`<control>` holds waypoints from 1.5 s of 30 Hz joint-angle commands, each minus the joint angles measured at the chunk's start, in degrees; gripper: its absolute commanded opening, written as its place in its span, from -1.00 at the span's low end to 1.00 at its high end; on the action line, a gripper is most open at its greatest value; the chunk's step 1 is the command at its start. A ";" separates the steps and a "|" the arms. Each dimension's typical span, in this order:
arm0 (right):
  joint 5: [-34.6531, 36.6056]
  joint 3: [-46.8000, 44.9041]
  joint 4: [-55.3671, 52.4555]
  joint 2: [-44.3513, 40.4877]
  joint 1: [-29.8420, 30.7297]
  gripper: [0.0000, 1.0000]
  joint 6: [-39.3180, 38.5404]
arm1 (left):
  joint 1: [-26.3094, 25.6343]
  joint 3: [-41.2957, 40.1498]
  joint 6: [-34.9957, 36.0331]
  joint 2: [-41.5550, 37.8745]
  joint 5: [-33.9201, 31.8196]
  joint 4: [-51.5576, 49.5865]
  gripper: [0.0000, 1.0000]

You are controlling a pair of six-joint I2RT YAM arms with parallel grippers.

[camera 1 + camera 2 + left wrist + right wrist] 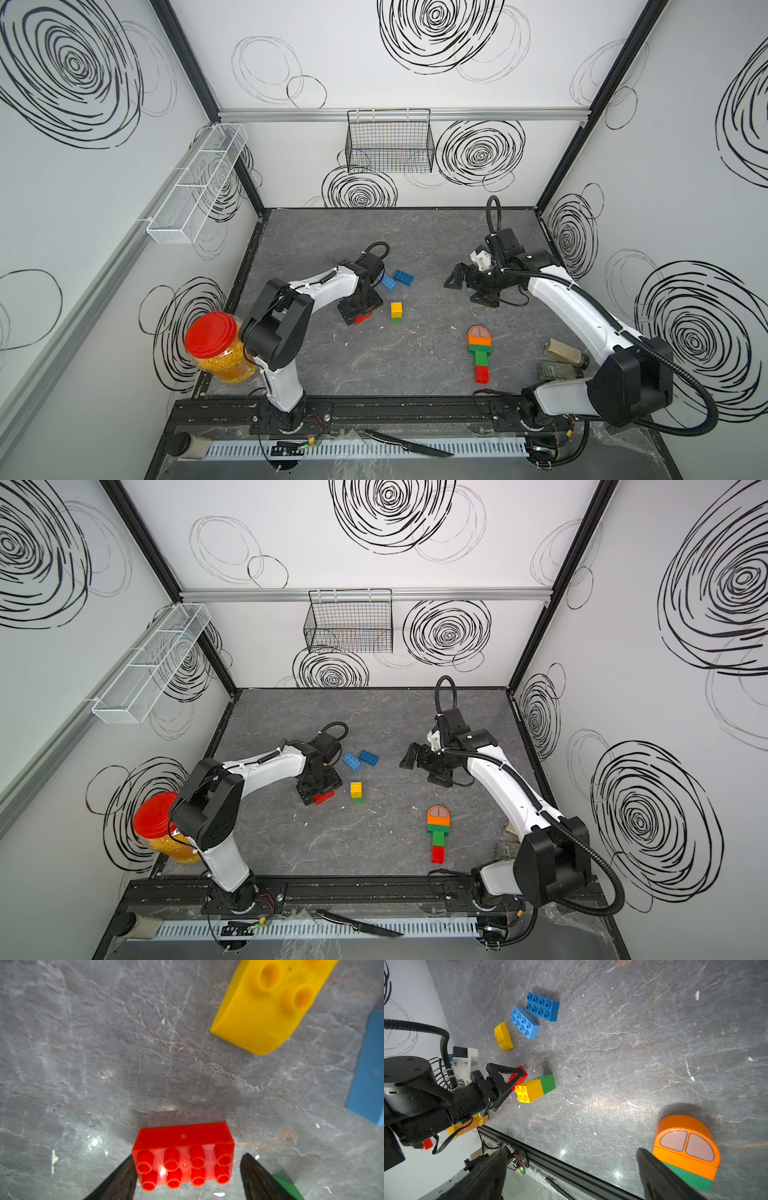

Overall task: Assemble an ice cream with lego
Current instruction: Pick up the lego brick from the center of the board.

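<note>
One red-green-orange plastic brick stack (481, 353) is lying part-built near the worktop's (415, 249) front right corner. We are straddling a loose red oblong studded brick (182, 1138) mid-worktop with our left gripper (188, 1159), jaws unclamped; our right gripper (468, 286) is hovering wide, empty.

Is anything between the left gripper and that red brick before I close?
Nothing visible. The red brick lies inside the left gripper, between its open jaws; the yellow-green stack sits just outside them.

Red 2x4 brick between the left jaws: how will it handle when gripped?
The red brick looks like rigid moulded plastic, so it likely won't deform. Its glossy sides may slip under an off-centre pinch. Flat, boxy, resting studs-up: unlikely to roll.
</note>
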 commanded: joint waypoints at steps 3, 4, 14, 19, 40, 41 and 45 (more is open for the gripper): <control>-0.32 -0.96 -0.38 -1.37 -0.28 1.00 -0.16 | 0.54 -0.63 -1.58 0.73 -0.69 0.03 0.56; -0.35 -0.96 -0.40 -1.44 -0.29 1.00 -0.23 | 0.58 -0.79 -1.67 0.65 -0.69 0.37 0.55; -0.17 -1.20 -0.56 -1.81 -0.36 1.00 -0.14 | 0.25 -1.13 -1.32 0.65 -0.57 0.34 0.38; -0.09 -1.13 -0.72 -2.12 -0.28 1.00 -0.07 | -0.01 -0.86 0.20 -0.61 -2.14 -1.19 0.26; 0.23 -1.24 -1.14 -3.15 -0.35 1.00 0.56 | -7.98 16.86 10.99 -9.67 -5.96 -20.67 0.08; 0.35 -1.37 -1.26 -3.22 -0.34 1.00 0.64 | -8.72 18.23 11.54 -9.49 -5.51 -21.37 0.08; 0.25 -2.00 -1.24 -4.07 -0.28 1.00 0.91 | -12.35 23.01 13.24 -7.54 -3.50 -24.66 0.07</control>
